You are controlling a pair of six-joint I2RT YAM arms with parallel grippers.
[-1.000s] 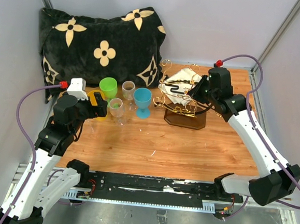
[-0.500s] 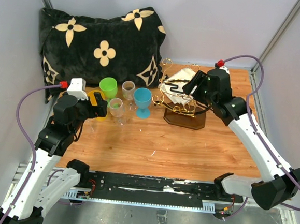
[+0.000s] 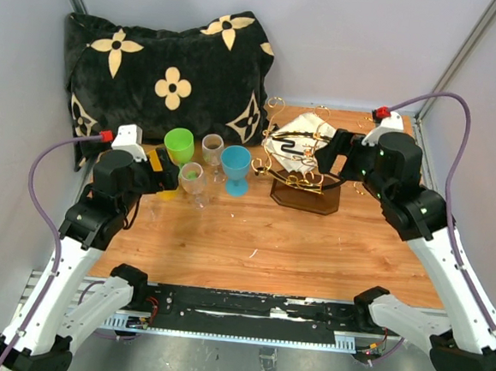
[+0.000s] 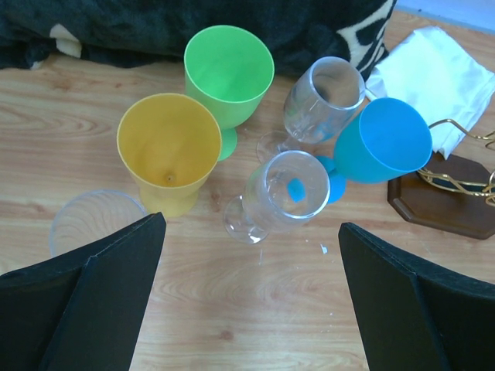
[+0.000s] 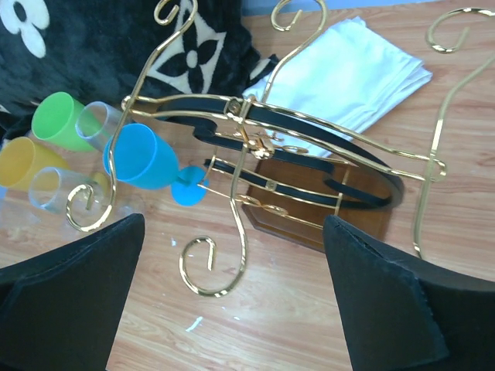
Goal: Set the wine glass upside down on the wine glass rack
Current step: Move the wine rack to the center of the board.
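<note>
Moved: right gripper (image 5: 232, 232) backed off rack (image 5: 298, 216); jaws now wide, holding nothing.
Left gripper (image 4: 251, 224): jaws wide, empty, above glasses (image 4: 288, 189).

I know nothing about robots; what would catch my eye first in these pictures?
A big black plush cushion with cream flower motifs fills the back left corner. In front of it huddle cups: a green plastic goblet, a yellow plastic cup, a blue plastic goblet and clear wine glasses. To their right rises the gold wire glass rack with curled hooks on a dark wooden base.
</note>
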